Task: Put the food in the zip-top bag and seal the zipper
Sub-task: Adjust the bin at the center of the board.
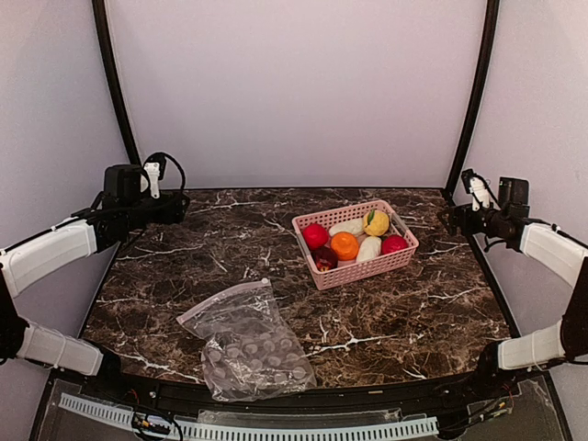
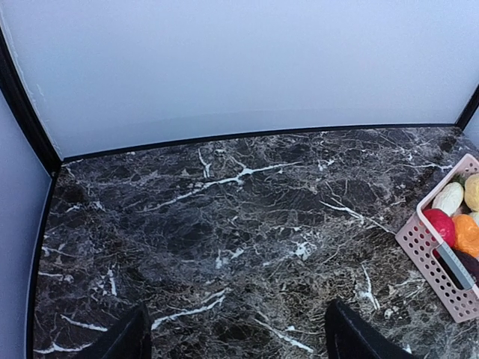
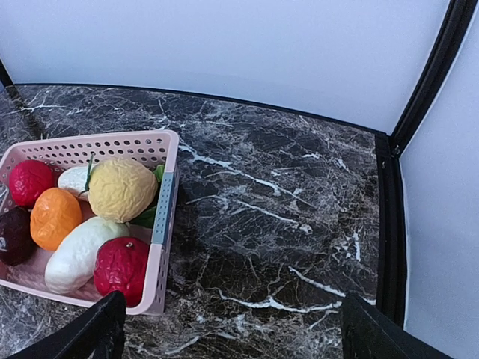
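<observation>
The food lies in a pink slotted basket (image 1: 322,274) at centre right: red apples (image 1: 314,236), an orange (image 1: 344,245), a yellow fruit (image 1: 375,221), white oblong pieces (image 1: 368,248) and a dark red piece (image 1: 324,258). The basket also shows in the right wrist view (image 3: 161,224) and the left wrist view (image 2: 419,243). The clear zip-top bag (image 1: 248,344) lies flat near the front edge, its zipper (image 1: 223,296) along the far edge. My left gripper (image 2: 236,340) is open and empty at the far left. My right gripper (image 3: 232,329) is open and empty, right of the basket.
The dark marble table (image 1: 230,248) is ringed by white walls with black corner posts (image 1: 470,101). A white slotted strip (image 1: 257,427) runs along the front edge.
</observation>
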`<act>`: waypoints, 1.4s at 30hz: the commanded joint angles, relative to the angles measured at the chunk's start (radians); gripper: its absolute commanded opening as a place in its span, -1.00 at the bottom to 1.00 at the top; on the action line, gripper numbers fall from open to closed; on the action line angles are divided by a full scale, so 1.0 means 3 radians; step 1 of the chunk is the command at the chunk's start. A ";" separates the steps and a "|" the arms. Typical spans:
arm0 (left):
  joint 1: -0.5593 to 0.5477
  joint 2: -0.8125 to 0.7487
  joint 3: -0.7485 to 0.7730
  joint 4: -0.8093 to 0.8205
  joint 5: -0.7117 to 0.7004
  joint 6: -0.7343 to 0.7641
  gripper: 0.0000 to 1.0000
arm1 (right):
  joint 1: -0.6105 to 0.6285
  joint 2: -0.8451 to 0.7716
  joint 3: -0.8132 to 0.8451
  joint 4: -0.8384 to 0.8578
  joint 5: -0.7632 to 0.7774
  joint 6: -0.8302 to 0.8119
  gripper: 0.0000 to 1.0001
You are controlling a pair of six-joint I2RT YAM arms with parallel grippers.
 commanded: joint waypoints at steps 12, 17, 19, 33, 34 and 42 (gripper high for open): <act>0.0124 0.0307 0.0012 -0.0325 0.0906 -0.0304 0.28 | 0.1216 0.0551 0.0986 -0.0400 -0.0079 -0.0618 0.57; 0.0128 0.0308 0.0072 -0.0498 0.0891 -0.0313 0.27 | 0.1815 0.1306 0.1718 -0.0687 0.0102 -0.0657 0.43; 0.0123 0.0260 0.0044 -0.0507 0.0839 -0.0311 0.27 | 0.2009 0.1633 0.2055 -0.0819 0.0172 -0.0620 0.37; 0.0067 0.0142 0.0061 -0.0566 0.0769 -0.0306 0.29 | 0.2726 0.3204 0.3486 -0.1479 0.0558 -0.0179 0.22; 0.0067 0.0142 0.0064 -0.0571 0.0773 -0.0307 0.29 | 0.2749 0.3216 0.3485 -0.1492 0.0574 -0.0189 0.22; 0.0067 0.0132 0.0080 -0.0585 0.0791 -0.0313 0.30 | 0.2937 0.3225 0.3413 -0.1652 0.0756 -0.0285 0.06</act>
